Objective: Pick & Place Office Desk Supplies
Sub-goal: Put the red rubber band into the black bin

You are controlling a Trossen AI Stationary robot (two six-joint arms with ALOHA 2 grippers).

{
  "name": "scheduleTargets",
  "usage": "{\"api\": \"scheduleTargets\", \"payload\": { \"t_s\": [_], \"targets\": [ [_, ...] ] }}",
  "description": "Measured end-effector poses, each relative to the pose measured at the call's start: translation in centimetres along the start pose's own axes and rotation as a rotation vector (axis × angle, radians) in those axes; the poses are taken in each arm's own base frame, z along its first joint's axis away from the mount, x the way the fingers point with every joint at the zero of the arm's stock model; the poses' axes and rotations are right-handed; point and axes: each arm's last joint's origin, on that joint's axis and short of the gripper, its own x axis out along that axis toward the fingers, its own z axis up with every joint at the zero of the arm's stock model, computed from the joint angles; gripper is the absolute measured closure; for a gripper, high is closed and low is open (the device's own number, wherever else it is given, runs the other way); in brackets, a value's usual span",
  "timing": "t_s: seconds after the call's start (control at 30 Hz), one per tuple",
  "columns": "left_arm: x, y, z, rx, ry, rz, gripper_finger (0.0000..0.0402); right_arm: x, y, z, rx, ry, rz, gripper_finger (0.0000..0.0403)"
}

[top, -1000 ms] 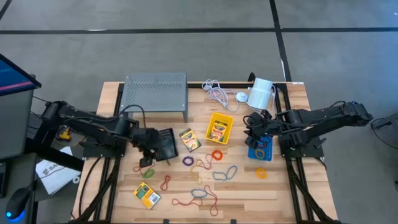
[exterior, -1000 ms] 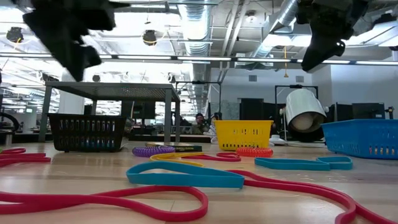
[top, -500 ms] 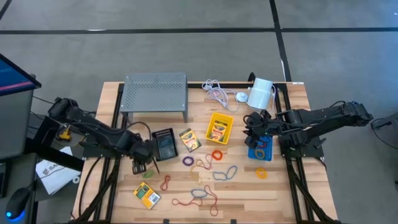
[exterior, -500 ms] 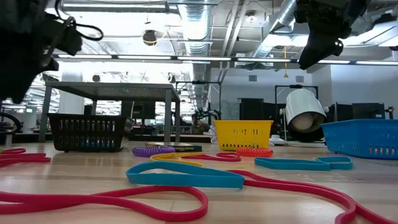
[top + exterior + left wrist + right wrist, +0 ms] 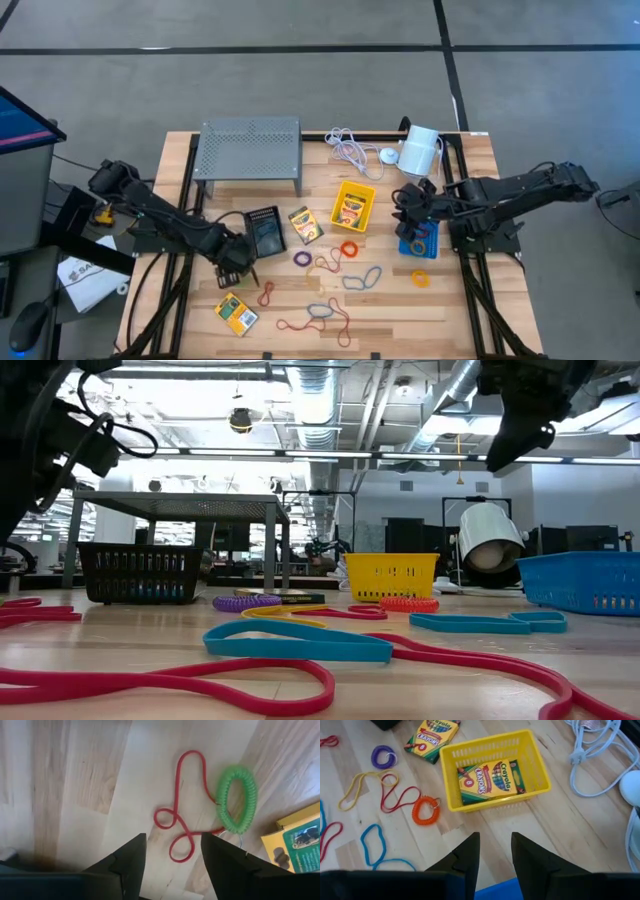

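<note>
"Crayola CRAYONS 8" on crayon box (image 5: 491, 781) in yellow bin (image 5: 540, 767), "CRAYONS" on second crayon box (image 5: 431, 733)

Table (image 5: 455, 310): pale wood planks, smooth, matt. Yellow bin (image 5: 535, 767): slotted plastic. Crayon box (image 5: 490, 780): glossy printed card. Stand (image 5: 250, 145): grey perforated metal.

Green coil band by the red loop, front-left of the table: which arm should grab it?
Left. Its end effector hangs open right above the red loop and green coil band. The right end effector sits across the table near the yellow bin.
</note>
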Motion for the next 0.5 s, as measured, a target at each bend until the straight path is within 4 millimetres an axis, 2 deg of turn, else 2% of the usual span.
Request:
{"api": "scheduleTargets", "payload": {
  "t_s": [0.23,0.5],
  "targets": [
    [0.8,-0.3,0.3,0.007,0.005,0.009,0.0197,-0.3,0.7,-0.5,-0.038,0.001,0.03,0.0296],
    [2.9,0.6,-0.6,0.006,0.038,0.028,0.0192,-0.5,1.1,-0.7,-0.056,0.0,0.045,0.0296]
  ]
}}
